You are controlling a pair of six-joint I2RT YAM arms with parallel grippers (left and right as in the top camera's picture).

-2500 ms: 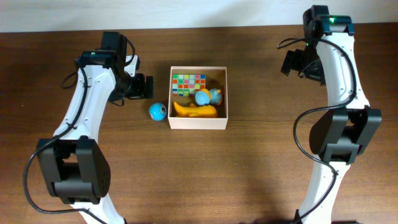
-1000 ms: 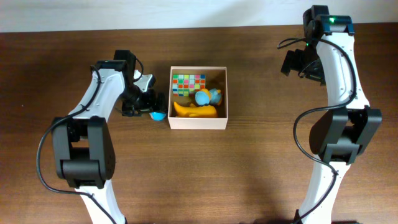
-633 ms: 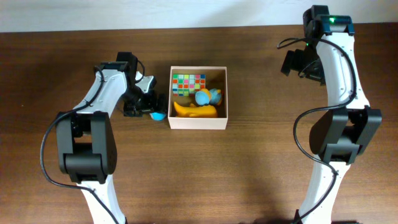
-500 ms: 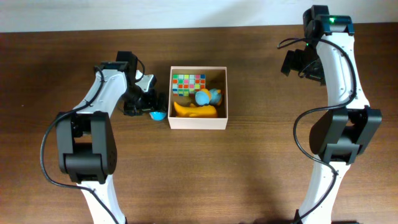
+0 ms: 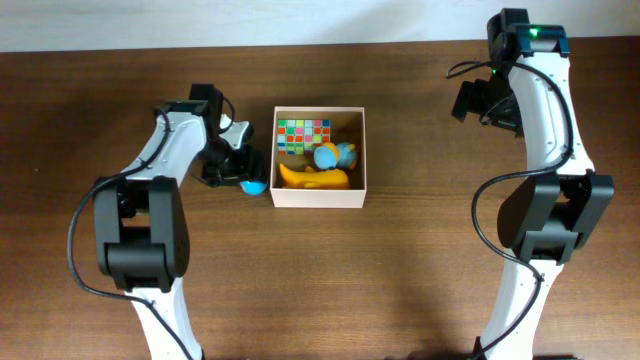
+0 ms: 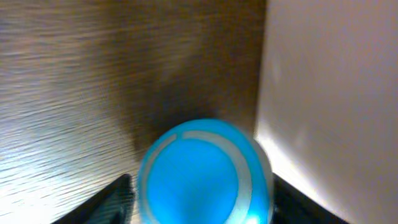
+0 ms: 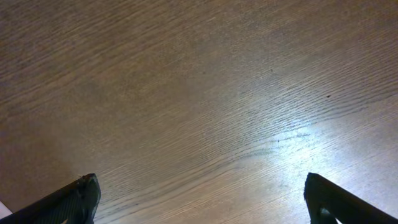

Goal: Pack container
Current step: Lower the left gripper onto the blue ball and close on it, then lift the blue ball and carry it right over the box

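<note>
A small square white box, brown inside, is set near the counter's far edge. A round blue ball is seen by its left wall, between the left gripper's jaws, maybe squeezed. The right gripper's jaws are spread over bare wood.

Identify the container by its white walls and tan interior. Inside it you will find a block with a checkered grid of red, green, yellow and blue squares, a light-blue toy and a yellow toy. The ball is bright blue with a pale ring marking. The table is dark brown with fine wood grain. The left arm and right arm are white with black joints; the right one carries a green light.
</note>
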